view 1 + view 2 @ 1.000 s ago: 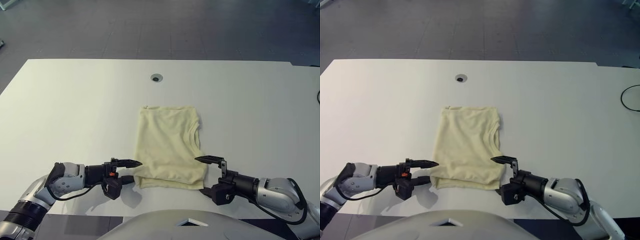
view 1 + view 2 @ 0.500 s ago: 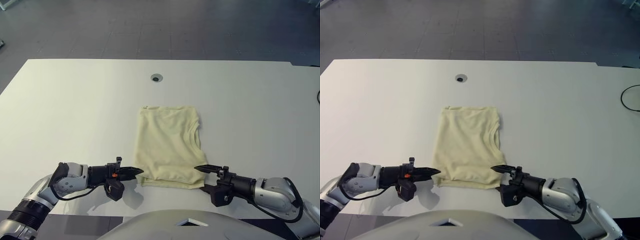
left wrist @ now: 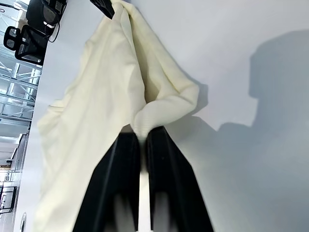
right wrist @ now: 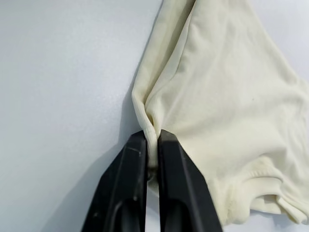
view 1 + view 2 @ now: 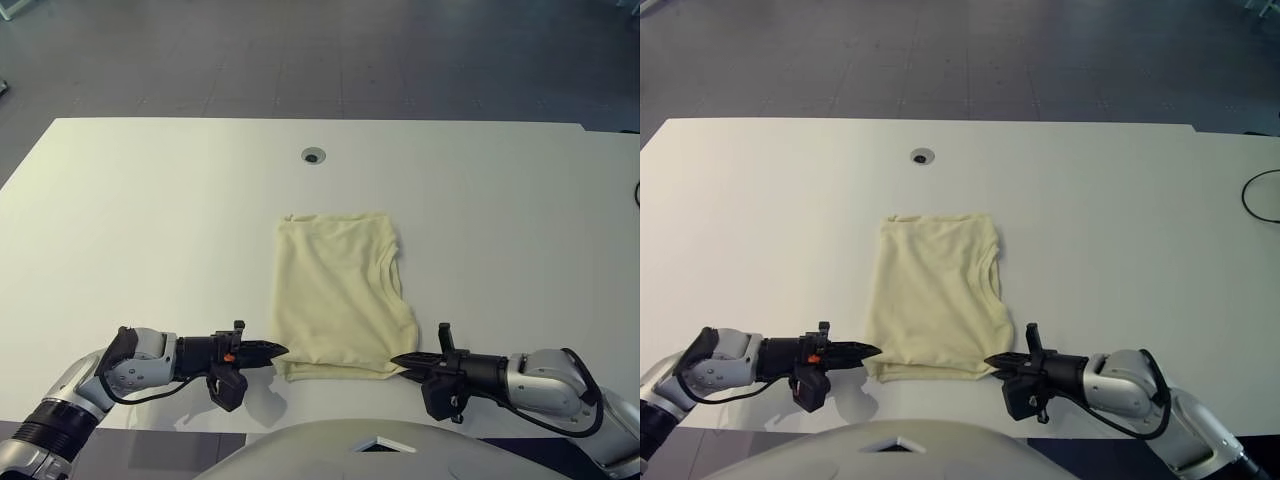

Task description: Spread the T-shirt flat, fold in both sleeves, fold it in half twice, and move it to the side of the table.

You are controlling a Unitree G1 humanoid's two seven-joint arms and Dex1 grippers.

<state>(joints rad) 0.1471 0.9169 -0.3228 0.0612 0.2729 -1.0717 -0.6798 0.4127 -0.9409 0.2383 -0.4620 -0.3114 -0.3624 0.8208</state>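
A pale yellow T-shirt (image 5: 338, 290), folded into a narrow rectangle, lies in the middle of the white table (image 5: 150, 220), its neckline along the right edge. My left gripper (image 5: 281, 351) is shut on the shirt's near left corner (image 3: 159, 104), low on the table. At the near right corner (image 4: 159, 96), my right gripper (image 5: 398, 361) is shut on the fabric as well. In both wrist views a fold of cloth sits pinched between the black fingertips (image 3: 129, 145) (image 4: 137, 145). The two grippers point toward each other across the near hem.
A round cable hole (image 5: 314, 155) sits in the table beyond the shirt. A black cable loop (image 5: 1260, 195) lies at the far right edge. Bare table spreads to the left, right and far side of the shirt. The near table edge runs just behind both grippers.
Both grippers went from open to shut and moved slightly in onto the shirt's near corners. The near hem is now pinched at each end and bunched slightly.
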